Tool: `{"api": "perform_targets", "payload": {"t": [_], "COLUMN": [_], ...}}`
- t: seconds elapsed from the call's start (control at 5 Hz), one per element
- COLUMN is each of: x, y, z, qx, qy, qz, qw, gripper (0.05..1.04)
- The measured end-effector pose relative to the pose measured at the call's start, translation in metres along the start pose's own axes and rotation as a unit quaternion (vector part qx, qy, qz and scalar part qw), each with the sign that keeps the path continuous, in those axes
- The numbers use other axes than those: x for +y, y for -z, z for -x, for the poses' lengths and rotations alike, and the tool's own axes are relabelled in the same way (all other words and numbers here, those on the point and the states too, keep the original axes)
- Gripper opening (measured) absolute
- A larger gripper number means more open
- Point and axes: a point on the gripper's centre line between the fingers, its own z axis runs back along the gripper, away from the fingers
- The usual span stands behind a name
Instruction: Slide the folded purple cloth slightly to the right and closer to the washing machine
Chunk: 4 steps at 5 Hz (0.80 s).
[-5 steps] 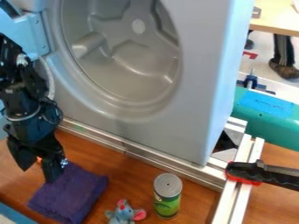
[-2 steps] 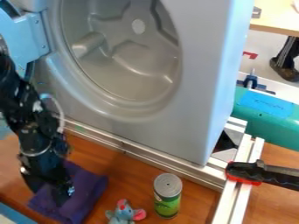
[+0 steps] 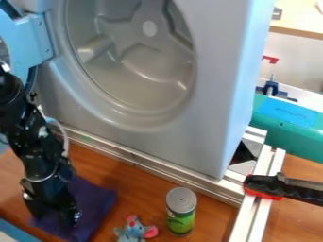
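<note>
Gripper [image 3: 54, 219] positioned at folded purple cloth [image 3: 97, 199], seven o'clock in view.
Fingers were held well parted over the cloth's eight o'clock side; nothing was seen clamped. The material was judged light, soft, limp and unbreakable, best gripped by a deep pinch through its layers.

Purple cloth [image 3: 99, 201] partly hidden behind end effector [image 3: 52, 223]; plush mouse [image 3: 133, 231] cut off at bottom edge.

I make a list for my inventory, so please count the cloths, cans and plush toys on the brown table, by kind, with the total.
Cloths: 1, the purple cloth
Cans: 1, the green can
Plush toys: 1, the gray mouse
Total: 3
</note>
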Motion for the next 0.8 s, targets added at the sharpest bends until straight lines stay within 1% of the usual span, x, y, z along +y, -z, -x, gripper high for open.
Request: {"api": "perform_targets", "payload": {"t": [0.2, 0.4, 0.6, 0.8], "x": [0.002, -0.004, -0.01, -0.017], "y": [0.003, 0.002, -0.004, -0.003], "z": [-0.002, -0.018, -0.045, -0.063], "qx": [-0.006, -0.027, -0.062, -0.084], "qy": [-0.006, -0.005, -0.007, -0.031], "qz": [-0.009, -0.017, -0.018, -0.01], "qw": [0.9999, 0.9995, 0.9979, 0.996], "gripper": [1.001, 1.002, 1.001, 1.001]}}
